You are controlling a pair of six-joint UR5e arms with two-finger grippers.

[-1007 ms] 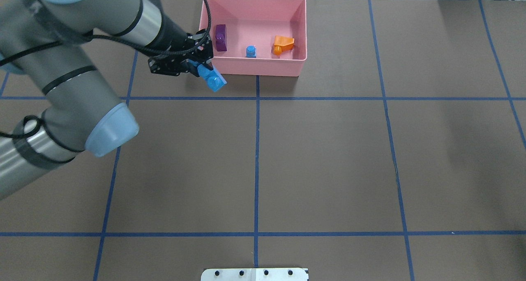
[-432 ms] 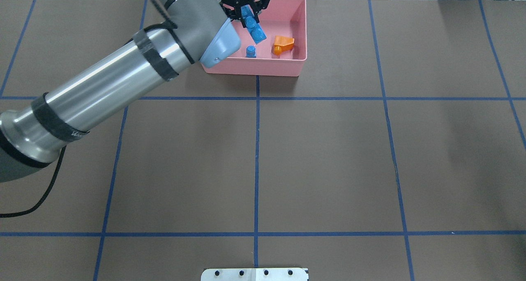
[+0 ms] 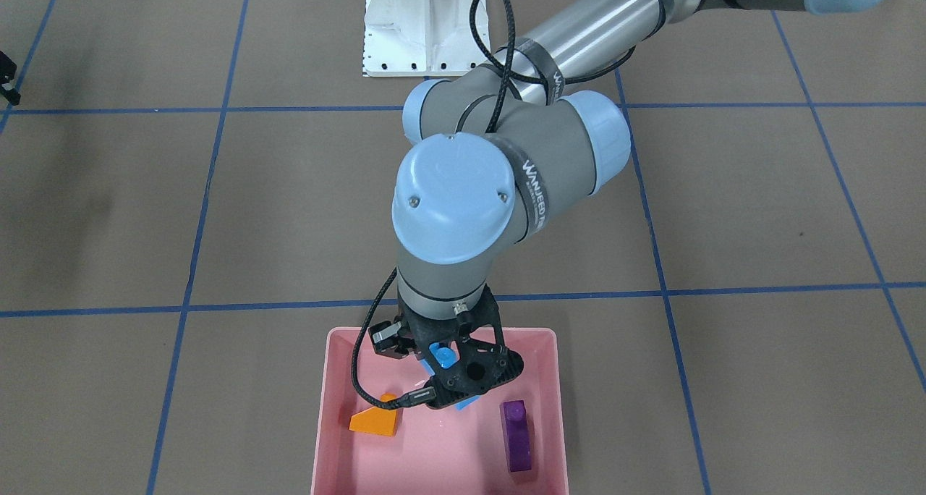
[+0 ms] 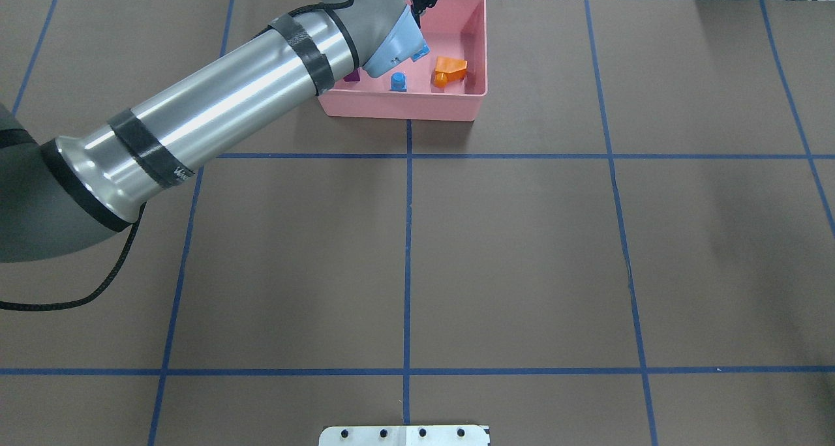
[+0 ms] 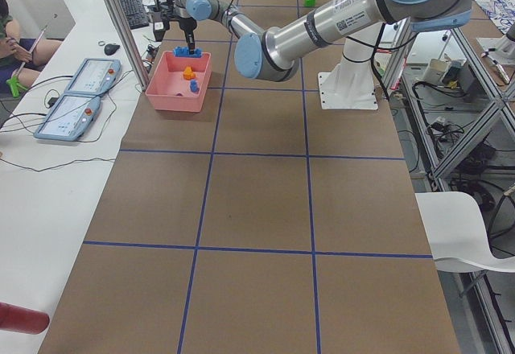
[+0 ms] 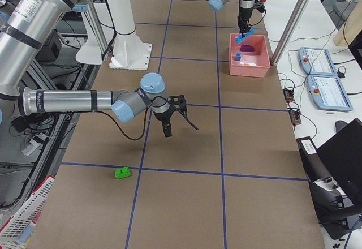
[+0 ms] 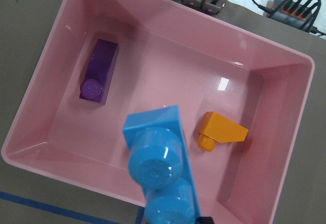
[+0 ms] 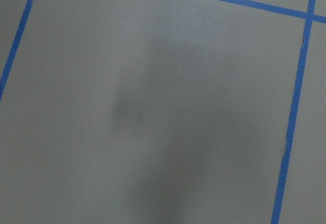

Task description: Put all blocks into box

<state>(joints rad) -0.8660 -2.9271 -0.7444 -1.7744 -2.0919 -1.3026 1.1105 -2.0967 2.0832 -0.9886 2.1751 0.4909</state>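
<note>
My left gripper [image 3: 448,375] is shut on the long blue brick [image 7: 160,173] and holds it above the middle of the pink box [image 4: 404,107]. The brick's tip shows in the overhead view [image 4: 421,51]. In the box lie the orange sloped brick [image 4: 450,70], the tiny blue brick [image 4: 398,81] and the purple brick [image 7: 98,70]. The green brick [image 6: 121,172] lies on the table far off at my right end. My right gripper [image 6: 167,127] hangs low over bare table; it is open.
The left arm's forearm [image 4: 215,107] stretches across the table's left half to the box. The white base plate [image 4: 404,435] is at the near edge. Blue tape lines mark the brown table. Cables and a post stand behind the box.
The left arm swung from beside the box's front left corner to over the box, carrying the long blue brick, and then moved further toward the back wall.
</note>
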